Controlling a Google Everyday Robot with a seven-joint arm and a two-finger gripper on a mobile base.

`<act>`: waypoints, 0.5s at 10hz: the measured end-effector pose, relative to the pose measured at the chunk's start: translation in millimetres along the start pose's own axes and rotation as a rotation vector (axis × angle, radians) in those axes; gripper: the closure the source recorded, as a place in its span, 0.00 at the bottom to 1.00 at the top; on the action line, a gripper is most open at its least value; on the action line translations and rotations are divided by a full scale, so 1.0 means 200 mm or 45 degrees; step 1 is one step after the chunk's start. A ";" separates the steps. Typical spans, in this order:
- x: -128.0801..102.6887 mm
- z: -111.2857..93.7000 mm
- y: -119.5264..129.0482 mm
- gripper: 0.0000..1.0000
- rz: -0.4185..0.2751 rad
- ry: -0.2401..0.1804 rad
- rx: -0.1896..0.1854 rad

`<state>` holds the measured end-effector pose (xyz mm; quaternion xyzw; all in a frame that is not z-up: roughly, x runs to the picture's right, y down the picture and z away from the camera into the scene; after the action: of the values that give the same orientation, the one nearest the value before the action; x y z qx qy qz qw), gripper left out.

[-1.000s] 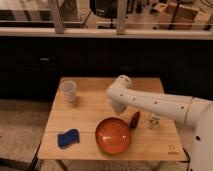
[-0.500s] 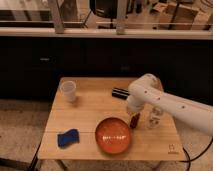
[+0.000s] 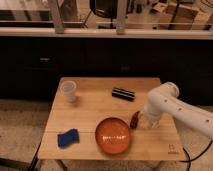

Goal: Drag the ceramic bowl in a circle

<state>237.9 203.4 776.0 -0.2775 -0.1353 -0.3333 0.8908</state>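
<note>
We find the jaws low over the right part of the bench, at the end of the white arm that bends in from the right edge; they are apart. Just to their left lies a small dark-red object, and we cannot tell whether they touch it. Next to that object, toward the front of the bench, sits the ceramic bowl, orange-red and glossy, upright, near the front edge and a little right of centre; the jaws are beside its upper-right rim, not inside it. Farther back, a black oblong object lies near the rear edge. A blue sponge rests at the front left, and a white cup stands upright at the rear left corner.
</note>
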 end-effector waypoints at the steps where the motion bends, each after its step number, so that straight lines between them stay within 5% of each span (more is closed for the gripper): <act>1: -0.03 0.02 0.02 0.20 -0.018 -0.018 0.023; 4: -0.23 0.08 -0.02 0.20 -0.094 -0.122 0.116; 5: -0.34 0.09 -0.05 0.20 -0.157 -0.207 0.187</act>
<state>178.6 243.0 766.3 -0.2288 -0.2479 -0.3531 0.8726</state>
